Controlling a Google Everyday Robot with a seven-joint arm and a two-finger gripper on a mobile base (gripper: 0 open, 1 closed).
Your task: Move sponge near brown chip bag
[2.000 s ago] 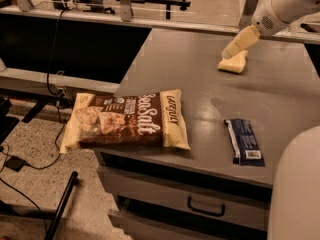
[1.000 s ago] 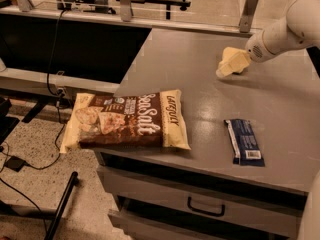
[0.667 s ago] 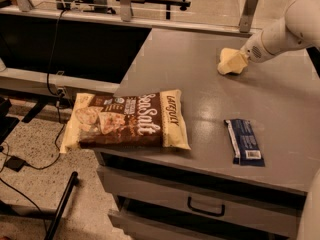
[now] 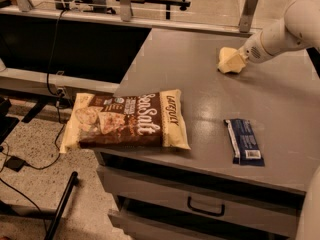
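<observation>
The pale yellow sponge [image 4: 224, 57] is near the back middle of the grey table [image 4: 170, 59], in the camera view. My gripper [image 4: 234, 63] reaches in from the right on a white arm and is shut on the sponge, holding it at or just above the tabletop. The brown chip bag [image 4: 127, 120] lies flat at the table's front left corner, with its left end hanging over the edge. The sponge is well apart from the bag, up and to the right of it.
A small dark blue wrapped bar [image 4: 243, 140] lies near the front right of the table. A drawer with a handle [image 4: 205, 207] sits under the front edge. Cables and a stand leg are on the floor to the left. A rail runs along the back.
My gripper came down onto the sponge and closed on it. The sponge changed from lying flat to bunched at the gripper's tip. The chip bag and blue bar stayed put.
</observation>
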